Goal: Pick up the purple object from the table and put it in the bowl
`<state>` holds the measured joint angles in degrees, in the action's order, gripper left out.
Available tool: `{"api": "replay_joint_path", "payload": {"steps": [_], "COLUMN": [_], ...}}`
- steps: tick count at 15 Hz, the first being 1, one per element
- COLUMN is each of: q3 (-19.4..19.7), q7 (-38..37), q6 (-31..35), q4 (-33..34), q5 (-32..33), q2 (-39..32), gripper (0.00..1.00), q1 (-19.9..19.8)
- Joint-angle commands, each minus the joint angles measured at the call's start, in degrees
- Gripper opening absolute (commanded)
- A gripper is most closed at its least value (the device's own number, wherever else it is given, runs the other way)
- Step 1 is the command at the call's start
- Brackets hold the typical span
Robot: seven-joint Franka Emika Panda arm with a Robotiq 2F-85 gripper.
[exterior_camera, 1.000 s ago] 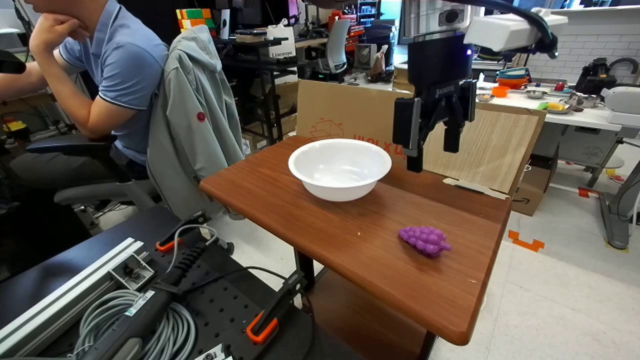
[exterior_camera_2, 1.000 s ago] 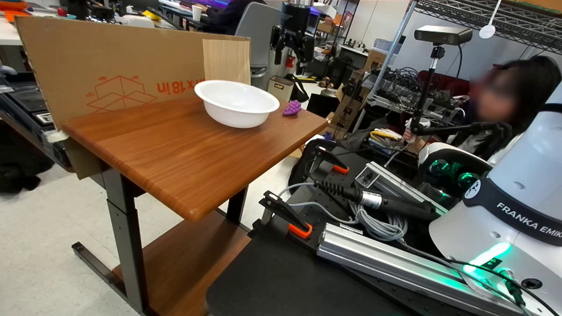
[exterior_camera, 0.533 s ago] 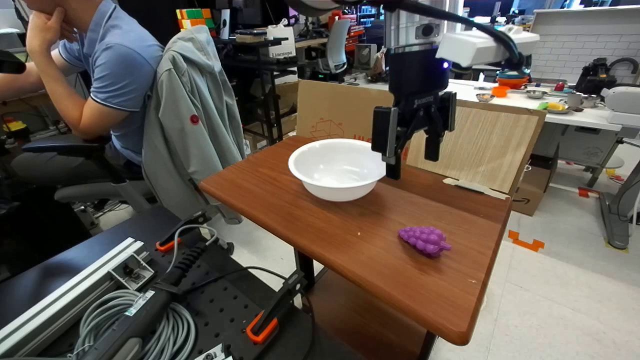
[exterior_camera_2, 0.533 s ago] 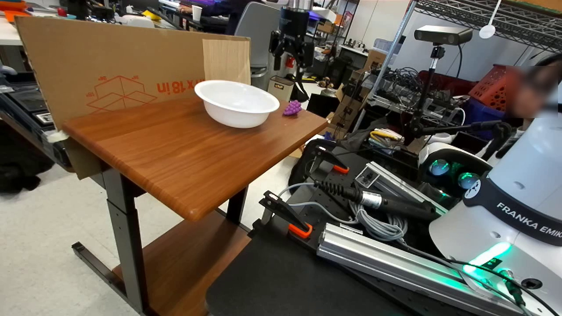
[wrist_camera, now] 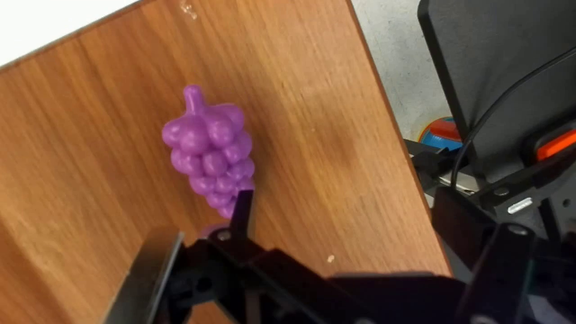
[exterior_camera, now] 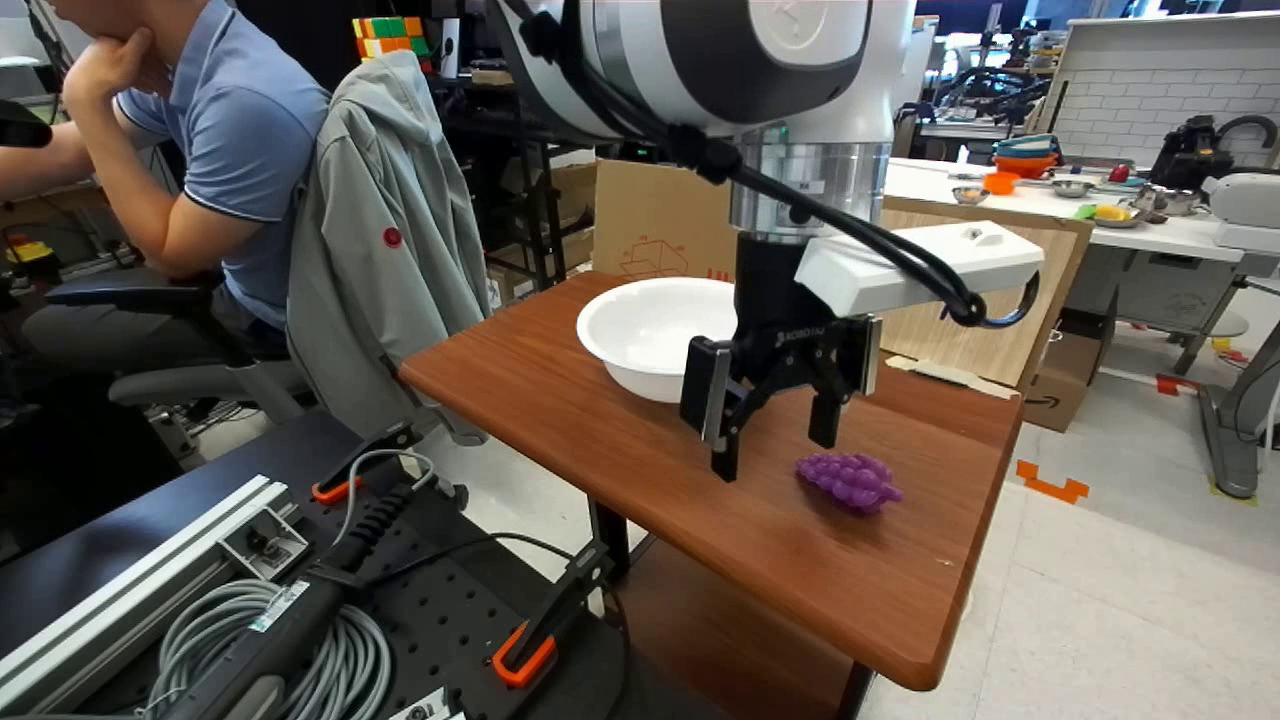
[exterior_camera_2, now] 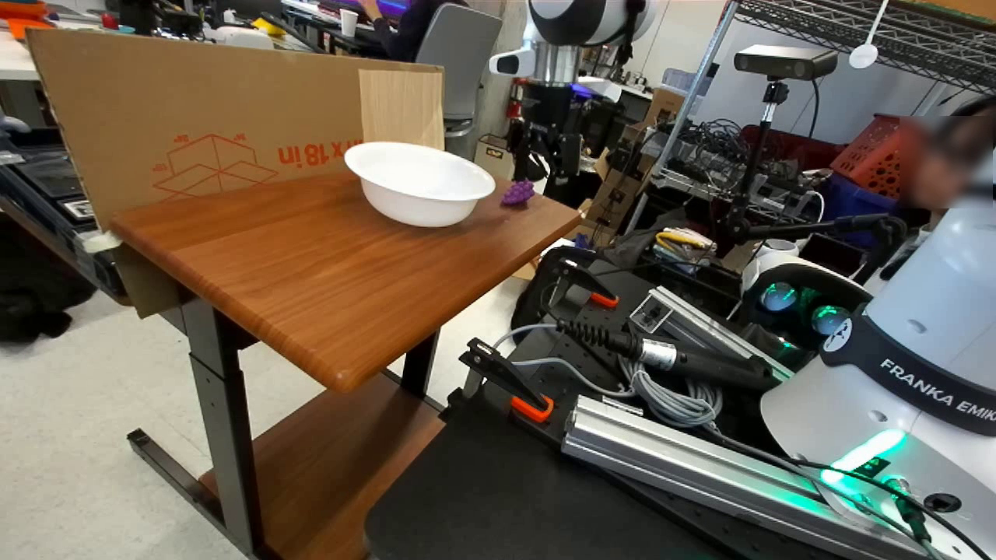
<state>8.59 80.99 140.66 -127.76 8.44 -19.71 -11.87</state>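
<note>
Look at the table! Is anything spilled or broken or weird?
A little: in the wrist view, a small pale speck and a bigger pale mark stand out on the brown table. I can't tell whether they're crumbs or chips. The white bowl sits upright, and the purple grapes show no damage that I can see.

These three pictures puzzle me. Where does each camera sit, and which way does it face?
In an exterior view: beside the table, nearer the purple grapes, facing across toward the white bowl; arm and tool show.
In an exterior view: opposite end, nearer the bowl, facing across the table; robot's base, arm and tool show.
Wrist view: on the arm, facing down at the grapes; the tool's fingers show.
Both exterior views share bowl, grapes and cardboard panel.
</note>
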Motion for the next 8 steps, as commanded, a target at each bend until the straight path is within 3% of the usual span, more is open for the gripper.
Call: {"api": "replay_joint_path", "payload": {"steps": [1,8], "q3": [-0.6,-0.2], "q7": [-1.3,-5.0], "q6": [4.6,7.9], "q4": [-1.5,1.7], "q5": [-1.0,-0.2], "q2": [0.5,-2.5], "gripper": [1.00,1.00], "q1": [-2.5,-3.9]}}
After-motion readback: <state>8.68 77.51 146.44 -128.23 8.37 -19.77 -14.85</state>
